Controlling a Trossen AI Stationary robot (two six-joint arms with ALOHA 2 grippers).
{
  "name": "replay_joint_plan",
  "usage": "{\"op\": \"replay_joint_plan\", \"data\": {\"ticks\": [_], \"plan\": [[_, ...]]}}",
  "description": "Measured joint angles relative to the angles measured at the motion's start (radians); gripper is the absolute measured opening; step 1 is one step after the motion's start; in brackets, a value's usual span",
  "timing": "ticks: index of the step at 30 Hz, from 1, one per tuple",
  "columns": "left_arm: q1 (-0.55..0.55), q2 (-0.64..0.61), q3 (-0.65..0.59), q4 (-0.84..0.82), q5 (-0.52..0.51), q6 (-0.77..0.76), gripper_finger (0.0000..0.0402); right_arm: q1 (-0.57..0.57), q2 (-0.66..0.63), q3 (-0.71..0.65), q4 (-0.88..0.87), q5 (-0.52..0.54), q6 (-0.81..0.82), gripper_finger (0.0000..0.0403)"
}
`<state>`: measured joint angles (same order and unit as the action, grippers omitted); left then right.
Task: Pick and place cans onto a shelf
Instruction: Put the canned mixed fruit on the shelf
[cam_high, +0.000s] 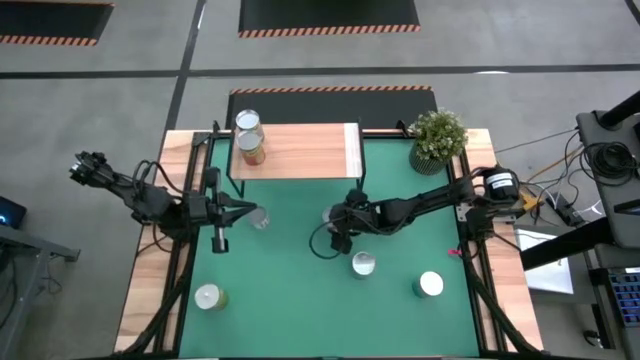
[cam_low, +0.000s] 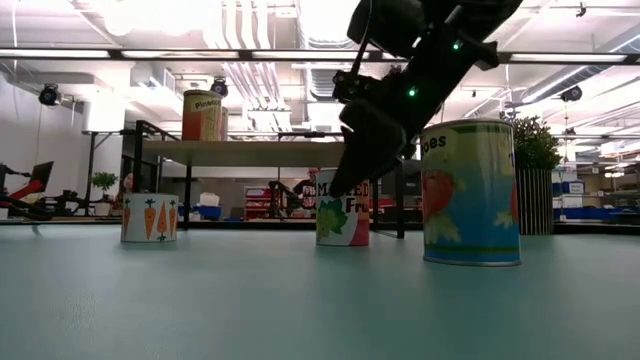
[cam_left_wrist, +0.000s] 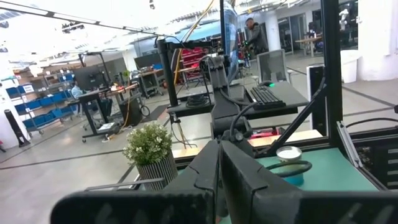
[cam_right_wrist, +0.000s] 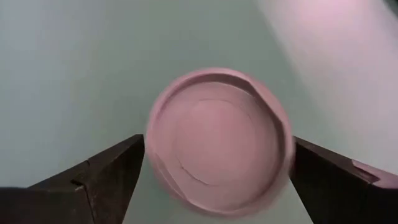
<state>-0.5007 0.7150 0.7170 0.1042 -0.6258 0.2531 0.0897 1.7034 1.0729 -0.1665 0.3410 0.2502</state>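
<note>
The wooden shelf (cam_high: 300, 150) stands at the table's far side with two cans (cam_high: 250, 138) on its left end. My right gripper (cam_high: 335, 215) is open and slants down over a can (cam_right_wrist: 217, 143) at mid-table. Its fingers stand on either side of that can's round top. The low view shows this can (cam_low: 342, 213) upright on the mat, partly hidden by the gripper (cam_low: 352, 170). My left gripper (cam_high: 248, 212) is shut and held level at the left, high above a carrot-labelled can (cam_high: 261, 218).
Three more cans stand on the green mat: one at near centre (cam_high: 363, 263), one at near right (cam_high: 430, 284) and one at near left (cam_high: 208, 297). A potted plant (cam_high: 437, 140) stands at the far right corner. The shelf's black legs (cam_high: 232, 185) stand lower than my left gripper.
</note>
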Motion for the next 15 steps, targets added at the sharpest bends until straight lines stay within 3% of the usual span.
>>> {"op": "replay_joint_plan", "data": {"ticks": [10,15], "plan": [[0.000,0.003,-0.007,-0.001,0.000,0.000,0.0000,0.001,0.000,0.000,0.022,-0.023,0.000,0.0268],[0.000,0.003,-0.009,-0.052,0.000,0.028,0.0000,0.001,-0.043,0.000,0.022,-0.063,0.002,0.0266]]}}
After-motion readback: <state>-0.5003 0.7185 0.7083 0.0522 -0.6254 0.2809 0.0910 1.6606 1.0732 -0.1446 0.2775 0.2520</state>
